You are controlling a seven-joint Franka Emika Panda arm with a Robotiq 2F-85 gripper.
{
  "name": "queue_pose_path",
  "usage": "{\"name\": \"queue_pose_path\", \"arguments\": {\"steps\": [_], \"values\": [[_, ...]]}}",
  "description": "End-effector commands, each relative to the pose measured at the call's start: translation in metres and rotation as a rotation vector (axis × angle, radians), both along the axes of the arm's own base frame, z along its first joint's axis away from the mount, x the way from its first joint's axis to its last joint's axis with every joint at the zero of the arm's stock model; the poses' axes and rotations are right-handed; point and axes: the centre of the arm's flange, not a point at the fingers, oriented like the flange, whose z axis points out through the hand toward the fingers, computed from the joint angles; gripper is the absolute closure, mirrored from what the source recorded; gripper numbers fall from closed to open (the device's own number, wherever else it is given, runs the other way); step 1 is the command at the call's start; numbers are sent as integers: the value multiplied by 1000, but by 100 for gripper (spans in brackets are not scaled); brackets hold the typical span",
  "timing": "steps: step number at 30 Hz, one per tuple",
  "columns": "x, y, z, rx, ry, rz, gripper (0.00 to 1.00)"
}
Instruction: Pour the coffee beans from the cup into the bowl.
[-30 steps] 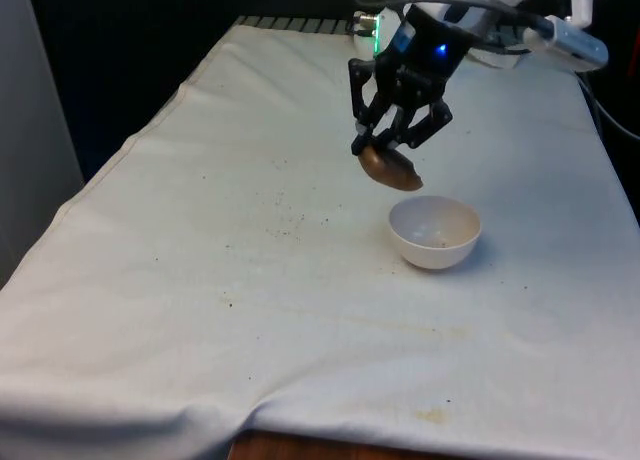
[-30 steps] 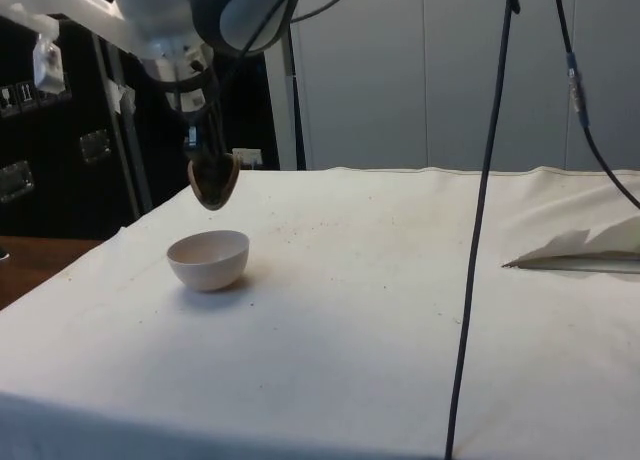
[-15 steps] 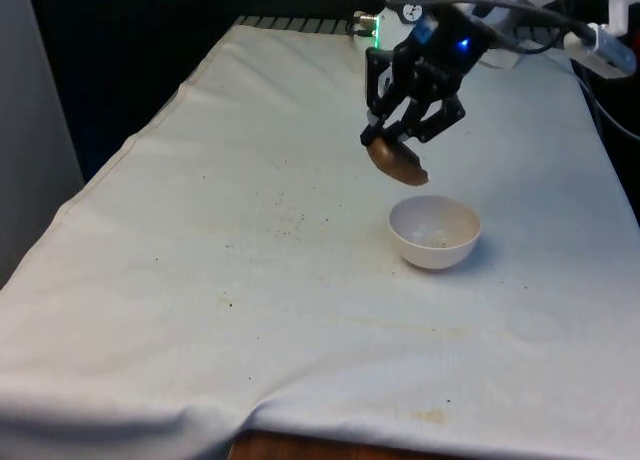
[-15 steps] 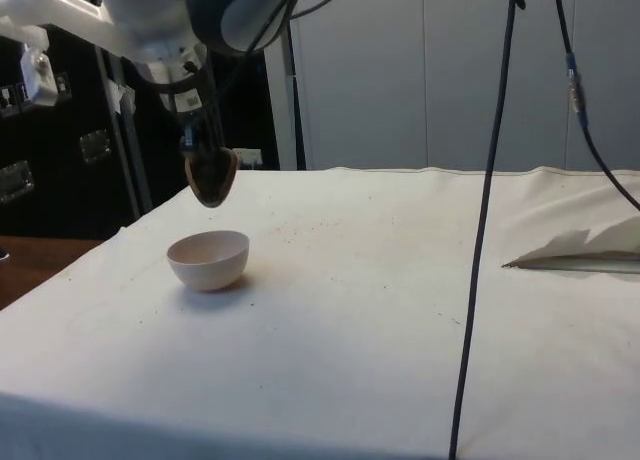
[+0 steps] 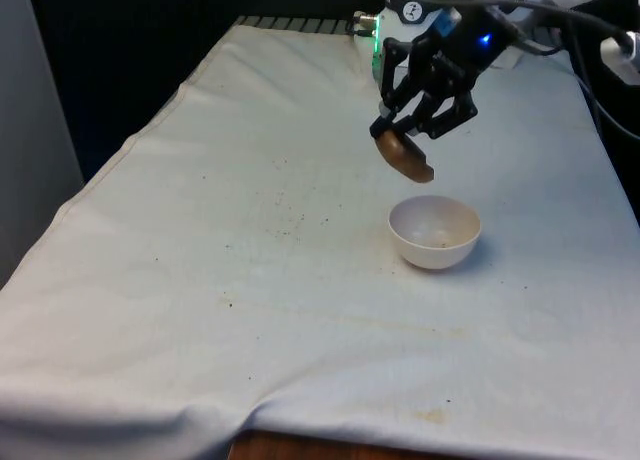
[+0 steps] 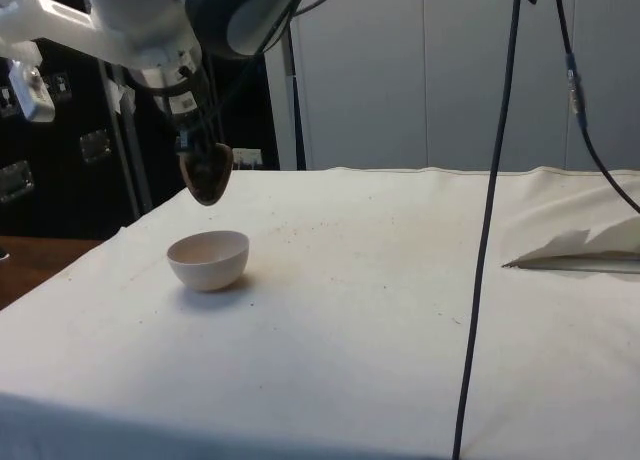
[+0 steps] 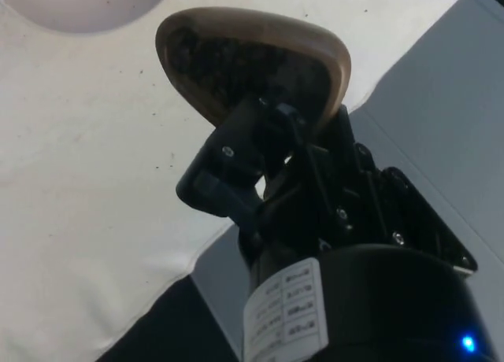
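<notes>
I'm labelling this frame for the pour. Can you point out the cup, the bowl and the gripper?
cup [image 5: 405, 157], front view, on its brown outer wall.
bowl [image 5: 434, 232], front view, on its white inner wall.
gripper [image 5: 400, 128], front view, between its fingertips at the cup's rim.

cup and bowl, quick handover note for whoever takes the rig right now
Gripper: shut on the brown cup, held tilted in the air above the table, off the bowl's far rim towards the front view's left.
Cup: the wrist view shows dark coffee beans inside it.
Bowl: white, upright on the white cloth, with a few dark specks at its bottom.
Done: cup picked up and brought near the bowl.
Left: centre the cup over the bowl, tip it until the beans are out, then put it down.
</notes>
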Motion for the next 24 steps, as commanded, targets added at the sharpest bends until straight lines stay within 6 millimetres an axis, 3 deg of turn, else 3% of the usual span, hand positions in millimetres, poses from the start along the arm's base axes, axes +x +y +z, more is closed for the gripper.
{"name": "queue_pose_path", "arguments": {"steps": [1,24], "values": [[0,0,0,0,0,0,97],[-9,38,3,-152,-70,0,97]]}}
